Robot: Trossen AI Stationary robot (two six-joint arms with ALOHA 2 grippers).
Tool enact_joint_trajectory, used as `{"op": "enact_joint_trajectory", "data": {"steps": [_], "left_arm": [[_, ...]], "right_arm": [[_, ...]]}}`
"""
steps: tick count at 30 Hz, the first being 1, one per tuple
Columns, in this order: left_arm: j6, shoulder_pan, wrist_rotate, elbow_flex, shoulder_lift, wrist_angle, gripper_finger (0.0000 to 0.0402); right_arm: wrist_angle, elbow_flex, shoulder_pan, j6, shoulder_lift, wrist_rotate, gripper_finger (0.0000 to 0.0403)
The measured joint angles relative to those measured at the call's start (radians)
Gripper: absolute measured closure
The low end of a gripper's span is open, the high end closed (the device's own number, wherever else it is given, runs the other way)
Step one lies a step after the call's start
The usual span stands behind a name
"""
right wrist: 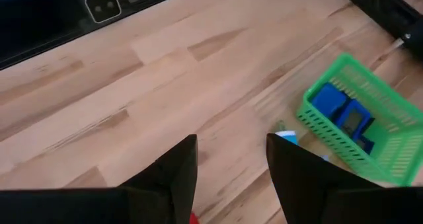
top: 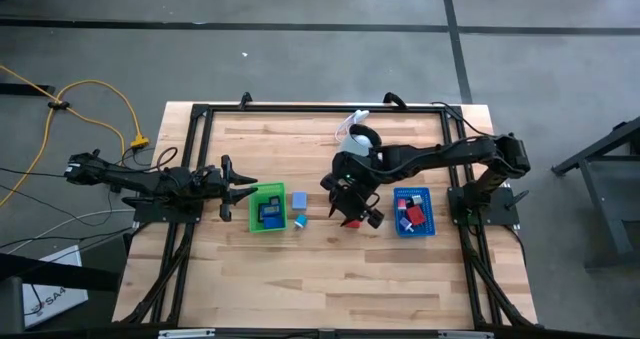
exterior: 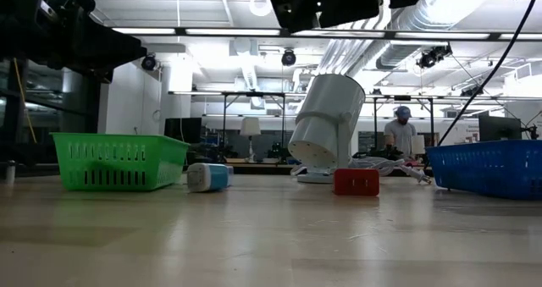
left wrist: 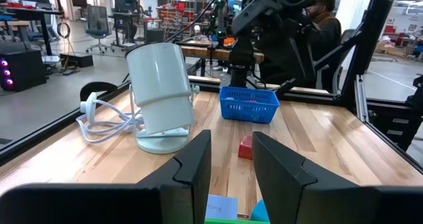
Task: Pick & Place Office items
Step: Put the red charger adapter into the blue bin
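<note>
A small red block (exterior: 356,182) rests flat on the wood in the middle of the table, also seen as a red block (top: 350,221) from above. My right gripper (right wrist: 231,161) is open and hovers well above it, touching nothing. A blue-grey piece (top: 298,200) and a teal piece (top: 300,220) lie beside the green tray (top: 254,219), which holds blue pieces (right wrist: 344,112). The blue tray (top: 428,229) holds red and white pieces. My left gripper (left wrist: 231,161) is open at the table's left side, just left of the green tray.
A pale cylindrical appliance (exterior: 326,122) stands tilted on its base behind the red block, its white cord (left wrist: 102,125) coiled on the table beside it. Bare wood lies along the near edge. A person (exterior: 401,130) stands far off in the room.
</note>
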Motion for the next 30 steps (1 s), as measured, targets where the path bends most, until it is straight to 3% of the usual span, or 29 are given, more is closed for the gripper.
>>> {"op": "enact_joint_trajectory", "data": {"steps": [17, 21, 30], "left_arm": [[0.0, 0.0, 0.0, 0.0, 0.0, 0.0, 0.0298], [0.0, 0.0, 0.0, 0.0, 0.0, 0.0, 0.0298], [0.0, 0.0, 0.0, 0.0, 0.0, 0.0, 0.0298]], "right_arm": [[-0.04, 0.0, -0.002, -0.033, 0.0, -0.001, 0.0237], [-0.047, 0.0, -0.003, -0.039, 0.0, -0.047, 0.0237], [-0.136, 0.0, -0.04, -0.211, 0.0, -0.115, 0.0237]]}}
